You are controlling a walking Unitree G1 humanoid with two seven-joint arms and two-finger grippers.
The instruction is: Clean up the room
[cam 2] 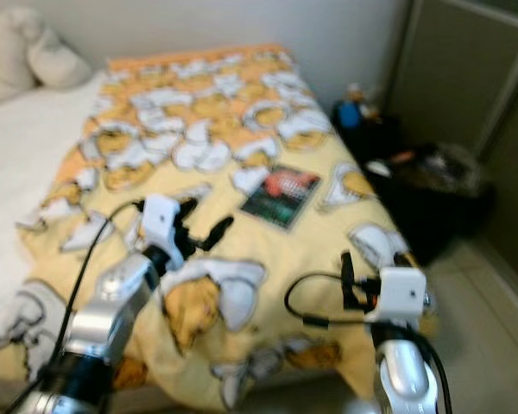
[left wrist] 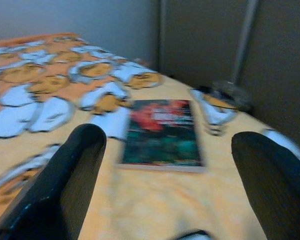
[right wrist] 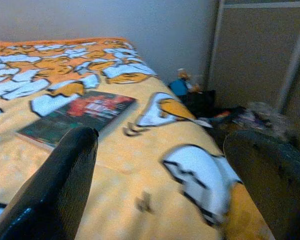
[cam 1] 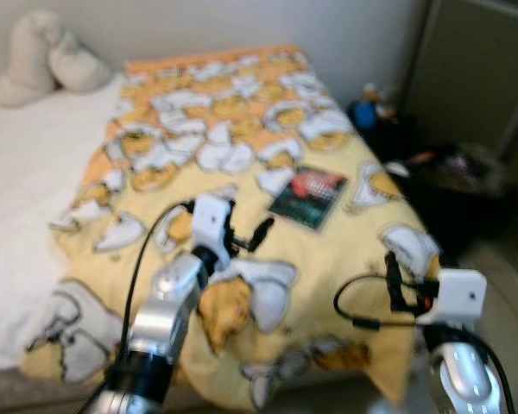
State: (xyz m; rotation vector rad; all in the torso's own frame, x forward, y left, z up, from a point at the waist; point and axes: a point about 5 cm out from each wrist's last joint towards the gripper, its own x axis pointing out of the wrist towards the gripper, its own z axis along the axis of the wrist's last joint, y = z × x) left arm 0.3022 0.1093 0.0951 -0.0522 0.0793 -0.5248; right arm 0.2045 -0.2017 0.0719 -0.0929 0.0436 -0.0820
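Note:
A dark book (cam 1: 308, 196) with a red and green cover lies flat on the yellow cartoon-print blanket (cam 1: 345, 259) near the bed's right side. My left gripper (cam 1: 246, 233) hovers over the blanket a little short of the book and to its left, open with nothing between its fingers (left wrist: 65, 185). In the left wrist view the book (left wrist: 162, 131) sits straight ahead between the fingers. My right gripper (cam 1: 395, 283) hangs open at the bed's near right corner. The right wrist view has the book (right wrist: 80, 115) ahead and off to one side.
A white sheet (cam 1: 26, 172) and pale cushions (cam 1: 43, 56) take up the bed's left part. On the floor to the right of the bed sit a dark heap of things (cam 1: 457, 177) and a blue toy (cam 1: 364, 110), in front of wardrobe doors (cam 1: 492, 69).

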